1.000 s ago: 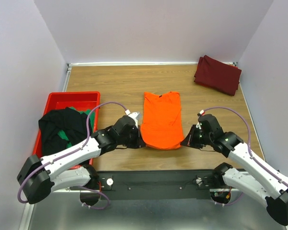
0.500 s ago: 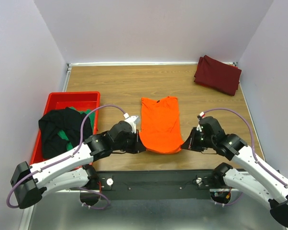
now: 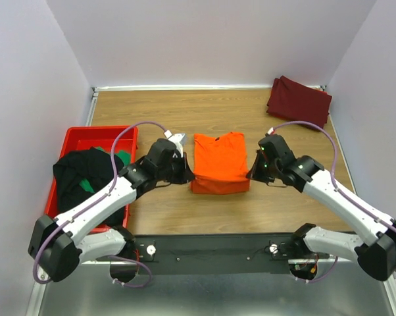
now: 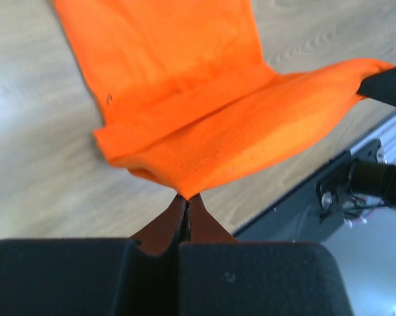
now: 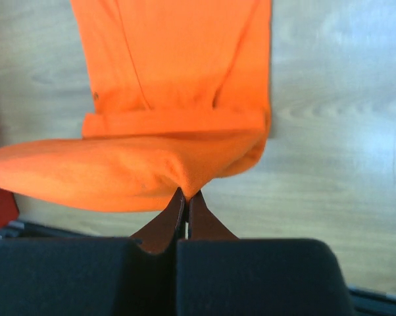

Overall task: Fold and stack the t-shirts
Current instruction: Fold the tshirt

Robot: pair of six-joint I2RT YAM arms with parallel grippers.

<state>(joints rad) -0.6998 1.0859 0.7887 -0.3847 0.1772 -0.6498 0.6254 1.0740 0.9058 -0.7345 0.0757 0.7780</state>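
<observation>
The bright orange t-shirt (image 3: pixel 219 161) lies in the middle of the table, its near part lifted and doubled over toward the far end. My left gripper (image 3: pixel 187 172) is shut on its near left corner (image 4: pixel 185 187). My right gripper (image 3: pixel 252 172) is shut on its near right corner (image 5: pixel 188 184). Both hold the hem a little above the table, and the fold line shows under it in both wrist views. The dark maroon t-shirt (image 3: pixel 300 101) lies folded at the far right corner. The black t-shirt (image 3: pixel 79 172) and the green t-shirt (image 3: pixel 87 185) lie heaped in the bin.
A red bin (image 3: pixel 102 135) stands at the table's left edge. White walls close in the table on three sides. A black mounting rail (image 3: pixel 211 249) runs along the near edge between the arm bases.
Both grippers have carried the orange shirt's near hem up and away from the arm bases, over the rest of the shirt. The shirt now looks about a fifth shorter.
</observation>
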